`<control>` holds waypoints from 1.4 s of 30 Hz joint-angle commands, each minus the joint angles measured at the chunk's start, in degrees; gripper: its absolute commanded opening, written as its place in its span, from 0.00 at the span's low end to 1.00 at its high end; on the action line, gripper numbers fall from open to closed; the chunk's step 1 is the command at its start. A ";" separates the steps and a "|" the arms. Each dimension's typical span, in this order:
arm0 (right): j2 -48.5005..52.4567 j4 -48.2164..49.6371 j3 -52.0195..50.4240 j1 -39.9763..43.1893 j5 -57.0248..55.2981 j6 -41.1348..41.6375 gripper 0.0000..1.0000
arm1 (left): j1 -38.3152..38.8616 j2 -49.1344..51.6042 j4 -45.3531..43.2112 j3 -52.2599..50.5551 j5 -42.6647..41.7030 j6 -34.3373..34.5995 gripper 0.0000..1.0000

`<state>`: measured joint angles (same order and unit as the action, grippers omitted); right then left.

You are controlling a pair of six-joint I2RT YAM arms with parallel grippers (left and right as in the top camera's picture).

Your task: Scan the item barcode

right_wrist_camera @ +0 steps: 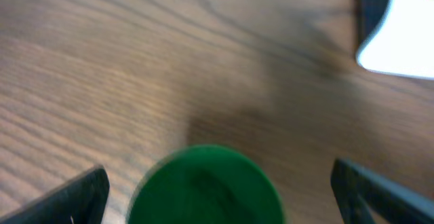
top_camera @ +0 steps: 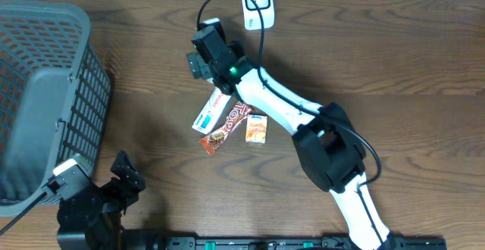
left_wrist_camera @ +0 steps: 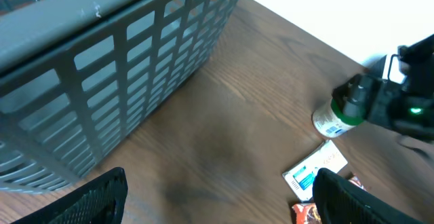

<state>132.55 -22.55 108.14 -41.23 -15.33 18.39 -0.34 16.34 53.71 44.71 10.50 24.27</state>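
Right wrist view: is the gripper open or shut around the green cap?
Open. On the right gripper, the fingers stand wide apart, with bare table showing between each and the green cap.

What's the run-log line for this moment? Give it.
right gripper: open, straddling bottle | left gripper: open, empty, beside basket

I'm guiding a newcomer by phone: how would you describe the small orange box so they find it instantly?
From the grey mesh basket at the left of the table, look right to three flat packages clustered mid-table. The small orange box is the rightmost, next to the brown snack bar and the white packet beyond it. It alone is orange and short; the others are long and narrow.
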 commanded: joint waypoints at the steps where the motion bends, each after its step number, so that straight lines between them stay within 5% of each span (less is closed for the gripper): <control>1: -5.46 -10.51 9.77 0.46 2.40 5.38 0.99 | -0.28 -0.26 0.11 0.28 0.28 0.70 0.88; 7: -5.18 -24.17 21.62 2.10 6.45 8.41 0.99 | -0.28 -0.26 0.11 0.28 0.28 0.70 0.88; 13: -2.89 -28.74 22.95 4.13 15.04 13.49 0.99 | -0.28 -0.26 0.13 0.28 0.31 0.70 0.88; 23: 5.29 -24.81 23.02 2.29 19.26 20.31 0.99 | -0.28 -0.26 0.11 0.28 0.28 0.70 0.88; 42: 6.71 -21.27 23.80 -0.24 6.14 23.80 0.99 | -0.28 -0.26 0.11 0.28 0.28 0.70 0.88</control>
<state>139.50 -44.45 131.07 -41.32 -7.35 41.89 -0.34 16.34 53.78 44.71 10.48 24.27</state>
